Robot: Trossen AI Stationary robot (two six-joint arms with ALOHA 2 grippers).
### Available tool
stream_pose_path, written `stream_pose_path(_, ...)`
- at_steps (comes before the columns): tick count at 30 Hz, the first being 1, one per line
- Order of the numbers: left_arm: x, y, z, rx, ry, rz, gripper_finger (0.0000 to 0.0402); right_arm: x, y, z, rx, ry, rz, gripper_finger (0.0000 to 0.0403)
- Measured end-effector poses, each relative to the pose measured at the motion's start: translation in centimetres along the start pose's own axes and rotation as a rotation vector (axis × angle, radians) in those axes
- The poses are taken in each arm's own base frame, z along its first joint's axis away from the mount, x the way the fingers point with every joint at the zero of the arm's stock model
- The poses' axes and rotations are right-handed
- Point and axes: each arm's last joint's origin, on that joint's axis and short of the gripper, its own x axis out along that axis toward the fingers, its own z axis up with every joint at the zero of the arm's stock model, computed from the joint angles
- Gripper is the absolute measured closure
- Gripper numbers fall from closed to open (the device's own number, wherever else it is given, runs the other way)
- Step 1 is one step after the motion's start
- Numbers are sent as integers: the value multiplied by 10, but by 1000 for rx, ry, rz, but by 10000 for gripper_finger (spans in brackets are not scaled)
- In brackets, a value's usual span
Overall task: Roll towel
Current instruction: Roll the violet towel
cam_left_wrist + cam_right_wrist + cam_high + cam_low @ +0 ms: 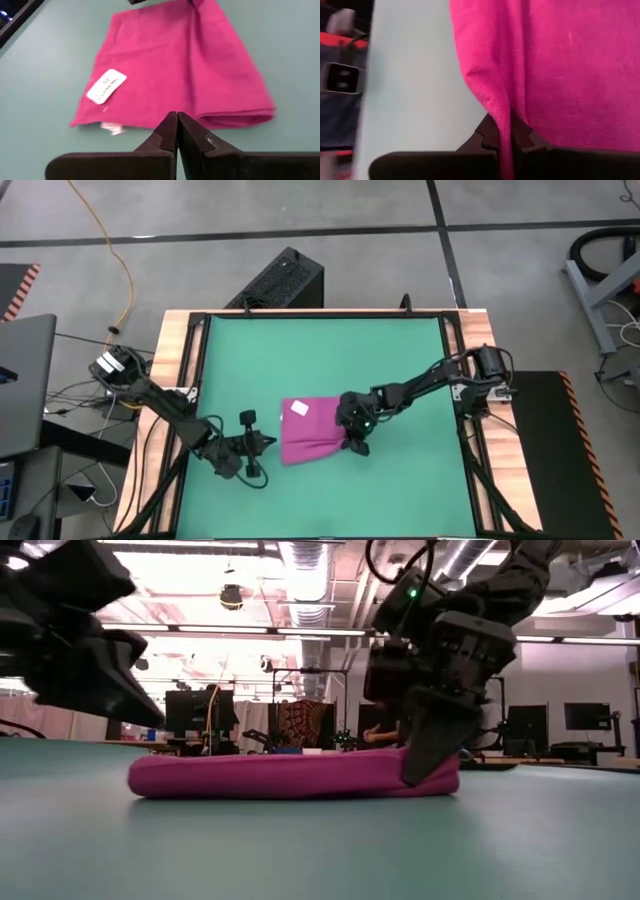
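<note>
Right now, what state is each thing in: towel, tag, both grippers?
towel: folded flat on the green mat, not rolled yet, one edge pinched.
white tag: facing up, lying on the towel's top.
right gripper: jaws shut on the towel's edge, down at the mat.
left gripper: jaws shut, holding nothing, just short of the towel, not touching it.

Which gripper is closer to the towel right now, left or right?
Right. The right gripper is shut on the towel at its edge, pinching a fold. The left gripper is shut and sits just off the towel's opposite edge, not touching it.
</note>
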Motion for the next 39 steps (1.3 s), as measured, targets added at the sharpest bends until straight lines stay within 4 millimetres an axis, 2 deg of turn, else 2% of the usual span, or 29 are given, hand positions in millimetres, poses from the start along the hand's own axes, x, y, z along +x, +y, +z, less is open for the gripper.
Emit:
stream_pose_path(6, 17, 14, 10, 55, -7, -6, 402, -10, -13, 5, 208, 13, 83, 385)
stream_pose_path(11, 29, 24, 22, 136, -61, -84, 402, -12, -14, 8, 280, 12, 109, 385)
stream_pose_path(19, 39, 37, 25, 188, -66, -183, 402, -17, -19, 12, 415, 23, 173, 384)
stream_pose_path(24, 44, 41, 13, 195, -49, -237, 402, -20, -22, 14, 459, 30, 195, 384)
stream_pose_path(30, 66, 40, -9, 301, 37, -225, 402, -24, -26, 16, 511, 46, 232, 384)
stream_pose_path(35, 74, 43, -10, 360, 10, -160, 401, -23, -25, 15, 519, 59, 241, 384)
stream_pose_path(39, 76, 47, -11, 310, 33, -192, 401, -23, -25, 14, 531, 75, 250, 384)
